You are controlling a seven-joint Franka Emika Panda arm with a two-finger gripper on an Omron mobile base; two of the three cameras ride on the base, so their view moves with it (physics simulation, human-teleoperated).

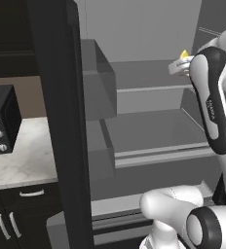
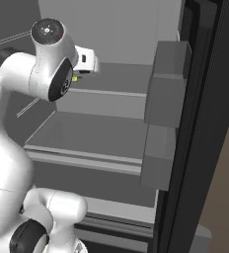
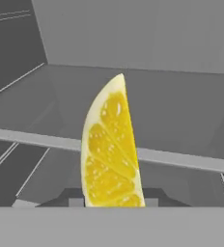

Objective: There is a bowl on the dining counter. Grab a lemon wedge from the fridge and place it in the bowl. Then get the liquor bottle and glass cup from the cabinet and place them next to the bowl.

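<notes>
Yellow flesh and pale rind are standing upright between the claw's (image 3: 115, 205) dark finger tips as the lemon wedge (image 3: 111, 152) is being gripped inside the open fridge (image 1: 149, 121). In the hand view the wedge is rising straight from the tips, which are sitting close against its base, so the claw appears to be clenched on it. From the left base view a speck of yellow is showing by the hand, level with an upper shelf (image 1: 149, 88) at the right of the interior; the right base view is catching the same speck under the white hand. The first step, fetching the wedge, is judged to be under way, with the bowl delivery, bottle and cup all outstanding. The next move is calling for a clean withdrawal past the shelf edge and the door bins (image 2: 166, 99) without jarring the thin slice loose. The fridge interior is reading pale grey throughout, its shelves lying bare. To the left, a marble countertop (image 1: 22, 160) is carrying a black microwave (image 1: 3, 119), above low black cabinets (image 1: 22, 214).
</notes>
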